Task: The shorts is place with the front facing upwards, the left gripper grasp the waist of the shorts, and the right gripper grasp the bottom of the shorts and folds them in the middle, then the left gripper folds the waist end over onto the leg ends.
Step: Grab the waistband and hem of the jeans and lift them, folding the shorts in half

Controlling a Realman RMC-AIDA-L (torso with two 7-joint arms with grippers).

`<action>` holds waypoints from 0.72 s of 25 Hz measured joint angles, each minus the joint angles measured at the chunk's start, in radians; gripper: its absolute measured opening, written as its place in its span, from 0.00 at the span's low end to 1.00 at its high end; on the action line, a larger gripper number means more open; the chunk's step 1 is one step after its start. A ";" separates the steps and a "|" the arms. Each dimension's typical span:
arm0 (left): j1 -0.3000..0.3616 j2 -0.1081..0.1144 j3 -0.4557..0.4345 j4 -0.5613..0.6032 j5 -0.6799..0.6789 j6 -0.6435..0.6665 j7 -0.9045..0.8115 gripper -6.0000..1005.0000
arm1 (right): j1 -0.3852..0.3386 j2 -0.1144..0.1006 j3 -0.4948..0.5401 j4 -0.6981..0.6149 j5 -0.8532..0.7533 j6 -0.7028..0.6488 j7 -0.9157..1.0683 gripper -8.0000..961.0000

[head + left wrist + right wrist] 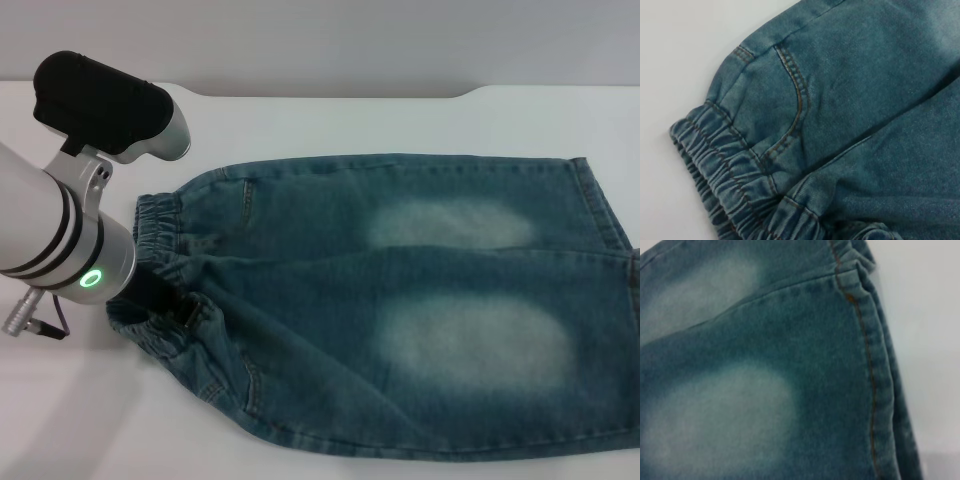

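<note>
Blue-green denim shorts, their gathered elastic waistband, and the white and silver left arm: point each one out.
Blue-green denim shorts [450, 300], head view, lower leg panel.
Gathered elastic waistband [720, 170], left wrist view, puckered band.
White and silver left arm [60, 235], head view, banded wrist.

Shorts [400, 300]: blue-green denim with two pale, faded whitish patches, one on each front leg; seams and the curved pocket edge [799, 107] picked out in orange-brown stitching; gathered waistband [160, 225] in the same blue-green, darker in its folds; leg hem [880, 390] likewise blue-green with a line of orange-brown thread. Left arm [60, 235]: white and silver, ringed by black bands, with a small green light and a black housing above. Table [330, 120]: plain white
</note>
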 joint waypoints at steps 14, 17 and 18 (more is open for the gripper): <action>0.000 -0.002 -0.002 0.002 -0.001 0.003 0.012 0.09 | 0.028 -0.004 -0.002 -0.053 0.018 -0.006 -0.090 0.63; 0.000 -0.002 -0.004 0.004 -0.001 0.003 0.012 0.09 | 0.036 -0.004 -0.002 -0.071 0.025 -0.004 -0.101 0.46; 0.000 -0.002 -0.005 0.004 -0.001 0.003 0.012 0.09 | 0.036 -0.004 -0.001 -0.071 0.025 -0.004 -0.102 0.41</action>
